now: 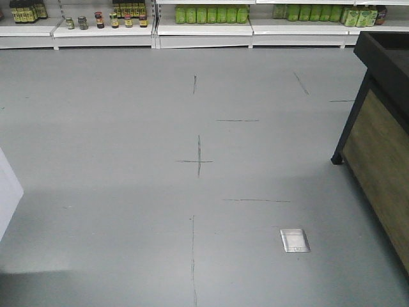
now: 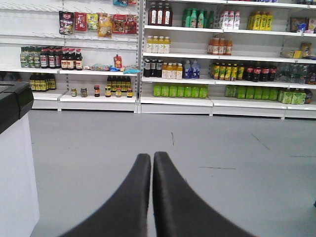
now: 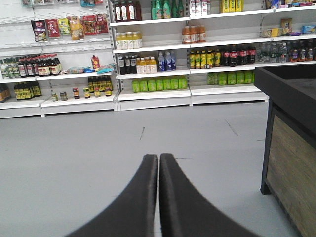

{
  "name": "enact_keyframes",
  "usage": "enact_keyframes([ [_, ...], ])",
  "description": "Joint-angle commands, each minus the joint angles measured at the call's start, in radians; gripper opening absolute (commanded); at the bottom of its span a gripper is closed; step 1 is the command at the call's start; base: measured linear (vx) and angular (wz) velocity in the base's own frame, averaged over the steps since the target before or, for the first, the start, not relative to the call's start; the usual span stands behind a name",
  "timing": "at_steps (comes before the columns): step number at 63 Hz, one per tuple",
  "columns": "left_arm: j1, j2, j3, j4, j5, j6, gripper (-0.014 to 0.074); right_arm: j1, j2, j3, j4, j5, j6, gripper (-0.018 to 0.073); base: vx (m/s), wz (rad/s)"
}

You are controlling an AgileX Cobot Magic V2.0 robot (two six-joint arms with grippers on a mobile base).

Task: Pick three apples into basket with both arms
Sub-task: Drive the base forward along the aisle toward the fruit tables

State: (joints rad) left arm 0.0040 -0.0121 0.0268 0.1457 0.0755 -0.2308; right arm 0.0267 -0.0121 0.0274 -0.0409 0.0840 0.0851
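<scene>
A grey shop floor (image 1: 128,160) is seen across most of every view. Behind it, white shelving (image 2: 173,100) is ranged along the far wall and is stocked in rows. At the right, a display stand (image 1: 383,147) with a black frame and a wood-grain side panel is set on the floor, its black foot resting on the grey surface; its top is cut off by the edge of the front view. At the left, a white counter (image 2: 17,168) with a black top is shown in the left wrist view, close to the camera.

The left gripper (image 2: 152,157) is held above the floor and pointed toward the shelving. Its two black fingers (image 2: 133,197) are brought together at the tips, with only a thin slit left between them and nothing held. The right gripper (image 3: 158,158) is posed the same way, the fingers closed on each other and nothing clasped, with the display stand just to its right.

The three apples and the basket are not shown in any of the three views, so their place cannot be told.

On the lowest shelf, a row of green bottles (image 2: 180,91) is lined up, and a group of small jars (image 2: 96,91) is placed to its left. Yellow drink bottles (image 2: 170,71) are set one shelf higher. In the floor near the stand, a silver metal plate (image 1: 294,240) is set flush. A thin dark cross (image 1: 199,160) is marked at the middle of the floor, with other short lines drawn around it.
</scene>
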Motion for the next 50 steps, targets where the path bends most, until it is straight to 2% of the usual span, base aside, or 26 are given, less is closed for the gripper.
enact_keyframes([
  [1, 0.002, -0.003, 0.004, -0.001, -0.076, -0.002, -0.0006, -0.003, -0.003, 0.013, -0.003, -0.069, -0.011, -0.0009, 0.18, 0.00],
  [50, 0.002, -0.003, 0.004, -0.001, -0.076, -0.002, -0.0006, -0.003, -0.003, 0.013, -0.003, -0.069, -0.011, -0.0009, 0.11, 0.00],
])
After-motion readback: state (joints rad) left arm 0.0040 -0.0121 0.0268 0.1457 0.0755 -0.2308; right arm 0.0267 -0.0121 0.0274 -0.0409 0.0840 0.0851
